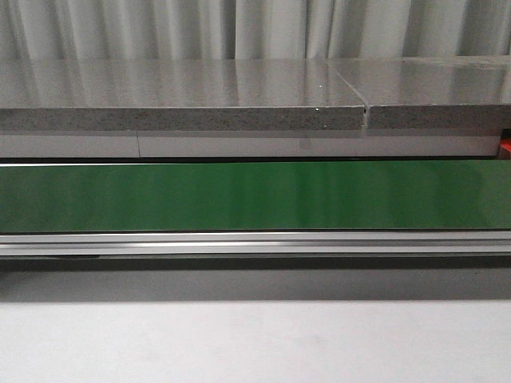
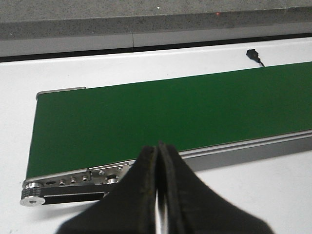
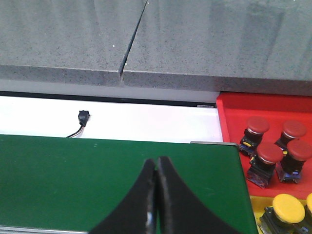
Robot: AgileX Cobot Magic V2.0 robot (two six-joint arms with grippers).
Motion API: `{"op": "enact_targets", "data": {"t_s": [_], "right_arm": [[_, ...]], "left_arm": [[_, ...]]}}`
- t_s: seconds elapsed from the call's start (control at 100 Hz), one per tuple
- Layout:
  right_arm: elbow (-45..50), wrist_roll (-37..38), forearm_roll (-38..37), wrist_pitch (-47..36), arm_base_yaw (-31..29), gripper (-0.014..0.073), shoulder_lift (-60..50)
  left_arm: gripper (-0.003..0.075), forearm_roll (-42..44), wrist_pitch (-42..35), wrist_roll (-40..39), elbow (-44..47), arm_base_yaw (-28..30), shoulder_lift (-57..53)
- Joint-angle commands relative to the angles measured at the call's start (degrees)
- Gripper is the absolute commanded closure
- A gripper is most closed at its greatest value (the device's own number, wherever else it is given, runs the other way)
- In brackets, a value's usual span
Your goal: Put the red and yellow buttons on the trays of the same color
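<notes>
Standing upright, caps up, beside green belt [image 3: 112, 180]: red buttons [image 3: 269, 155] on red tray [image 3: 234, 117]. Left gripper [image 2: 158, 151] and right gripper [image 3: 156, 163] pressed closed, empty, above belt.

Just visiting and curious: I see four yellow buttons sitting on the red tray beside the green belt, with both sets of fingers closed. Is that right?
Not quite: the four buttons on the red tray are red, as the right wrist view shows. The tray does sit beside the green belt, and both sets of fingers are closed.

The red tray [image 3: 234, 105] and a yellow button [image 3: 309, 204] run off the picture's edge. The green belt [image 1: 255, 195] is cut at both sides in front. The black cable [image 3: 78, 130] slips behind the belt.
</notes>
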Motion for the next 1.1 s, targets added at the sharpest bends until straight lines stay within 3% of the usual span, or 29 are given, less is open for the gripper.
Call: {"op": "enact_targets", "data": {"t_s": [0.0, 0.4, 0.63, 0.87, 1.09], "right_arm": [[1.02, -0.59, -0.37, -6.27, 0.00, 0.0660, -3.12], [19.15, 1.08, 0.75, -23.40, -1.38, 0.0660, -14.02], [26.06, 7.68, -6.14, -25.22, -6.11, 0.0660, -21.31], [33.52, 7.68, -5.63, -25.38, -6.19, 0.0660, -32.02], [33.34, 7.63, -5.63, -23.23, -5.96, 0.0660, -31.93]], "left_arm": [[0.0741, -0.65, -4.00, 0.13, -1.36, -0.50, 0.37], [0.0741, -0.65, -4.00, 0.13, -1.36, -0.50, 0.37], [0.0741, -0.65, -4.00, 0.13, -1.36, -0.50, 0.37], [0.0741, -0.65, -4.00, 0.13, -1.36, -0.50, 0.37], [0.0741, -0.65, -4.25, 0.13, -1.36, -0.50, 0.37]]}}
